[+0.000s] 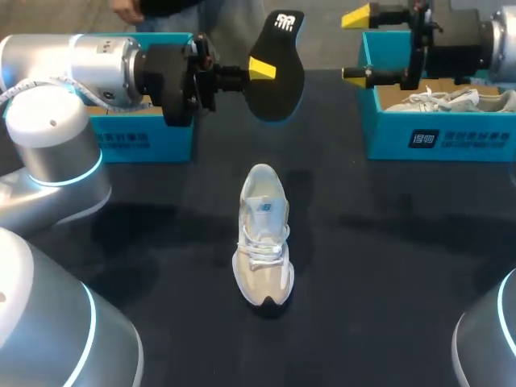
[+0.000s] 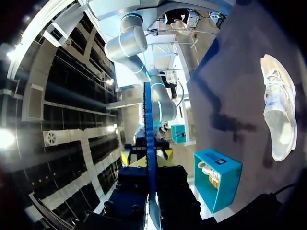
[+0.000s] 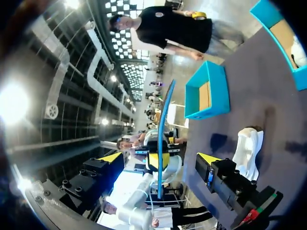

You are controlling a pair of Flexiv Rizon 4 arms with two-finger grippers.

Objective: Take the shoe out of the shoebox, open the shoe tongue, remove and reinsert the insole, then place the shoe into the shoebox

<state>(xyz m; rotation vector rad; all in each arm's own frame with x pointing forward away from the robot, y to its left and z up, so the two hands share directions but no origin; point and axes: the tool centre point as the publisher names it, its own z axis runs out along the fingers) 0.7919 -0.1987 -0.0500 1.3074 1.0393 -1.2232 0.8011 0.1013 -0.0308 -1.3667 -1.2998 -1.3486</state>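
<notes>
Shoe (image 1: 263, 238) lying mid-table, long way near to far, toe likely at the near end; insole (image 1: 278, 85) pinched in left gripper (image 1: 260, 69), up past its far end; right gripper (image 1: 357, 46) spread wide, empty, far right.

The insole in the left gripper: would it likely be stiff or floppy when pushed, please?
Probably light and bendy: edge-on, the insole looks very thin. It stands straight in the left gripper, so likely springy rather than limp.

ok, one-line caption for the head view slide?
Left hand holds the black insole aloft; white shoe stands on the table, right hand open by a blue shoebox.
</notes>
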